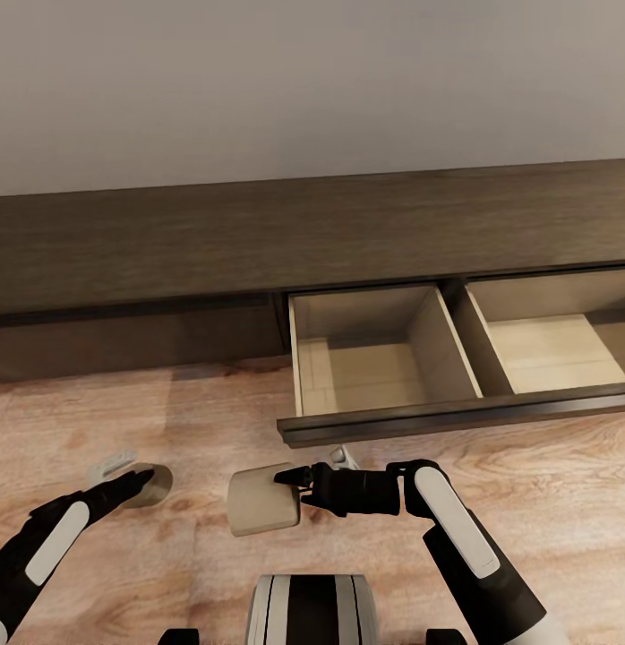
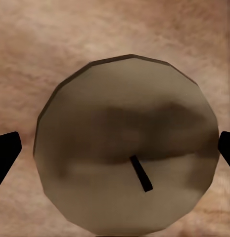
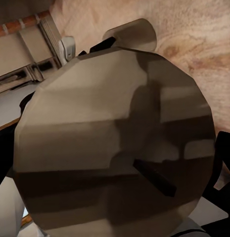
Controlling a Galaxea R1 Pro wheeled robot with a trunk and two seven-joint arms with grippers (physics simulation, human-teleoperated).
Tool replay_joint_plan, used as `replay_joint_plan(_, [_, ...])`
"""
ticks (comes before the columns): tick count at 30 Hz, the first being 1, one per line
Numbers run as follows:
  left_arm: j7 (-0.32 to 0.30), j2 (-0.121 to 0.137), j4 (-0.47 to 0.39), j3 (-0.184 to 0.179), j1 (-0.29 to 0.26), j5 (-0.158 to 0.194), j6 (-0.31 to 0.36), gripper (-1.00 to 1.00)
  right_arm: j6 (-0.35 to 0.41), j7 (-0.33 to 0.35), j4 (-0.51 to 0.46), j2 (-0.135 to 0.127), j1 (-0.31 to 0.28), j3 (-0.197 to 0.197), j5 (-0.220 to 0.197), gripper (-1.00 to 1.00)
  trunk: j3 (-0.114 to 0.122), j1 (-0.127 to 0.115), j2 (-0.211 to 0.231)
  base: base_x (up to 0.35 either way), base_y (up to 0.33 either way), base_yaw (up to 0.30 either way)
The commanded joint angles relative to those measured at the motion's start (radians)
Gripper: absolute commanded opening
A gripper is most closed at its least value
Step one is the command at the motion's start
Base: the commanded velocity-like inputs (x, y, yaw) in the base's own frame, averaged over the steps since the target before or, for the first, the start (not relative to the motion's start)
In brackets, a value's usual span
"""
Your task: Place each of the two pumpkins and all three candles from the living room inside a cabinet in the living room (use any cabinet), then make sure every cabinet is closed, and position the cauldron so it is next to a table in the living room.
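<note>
While right claw [image 1: 293,477] grips candle [image 1: 263,499], left claw [image 1: 133,482] apparently open around second candle [image 2: 125,145].

A long low dark-brown wooden cabinet [image 1: 169,242] has two pale-lined drawers pulled open. Below, the right gripper [image 1: 290,484] clasps a stubby beige candle [image 1: 259,500]; the left gripper [image 1: 138,484] reaches another candle [image 1: 151,484] on the floor.

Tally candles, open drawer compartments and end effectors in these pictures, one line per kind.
Candles clearly seen: 2, one in the right end effector, one on the floor under the left end effector
Open drawer compartments: 2
End effectors: 2
Total: 6
</note>
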Motion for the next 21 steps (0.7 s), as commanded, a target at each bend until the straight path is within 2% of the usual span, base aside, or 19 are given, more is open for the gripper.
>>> replay_joint_plan(1, [0.01,0.001,0.015,-0.006,0.001,0.008,0.002,1.0,0.0,-0.01,-0.001,-0.001,-0.001,0.001,-0.012,-1.0,-0.001,0.0,0.0,0.0,0.0,0.0])
replay_joint_plan(17, [0.009,0.0,0.015,-0.01,0.001,0.009,0.002,1.0,0.0,-0.011,0.0,0.0,-0.001,0.001,-0.011,-1.0,-0.001,0.0,0.0,0.0,0.0,0.0])
replay_joint_plan(21, [0.009,0.0,0.015,-0.01,0.001,0.009,0.002,1.0,0.0,-0.011,0.0,0.0,-0.001,0.001,-0.011,-1.0,-0.016,0.002,-0.001,0.0,0.0,0.0])
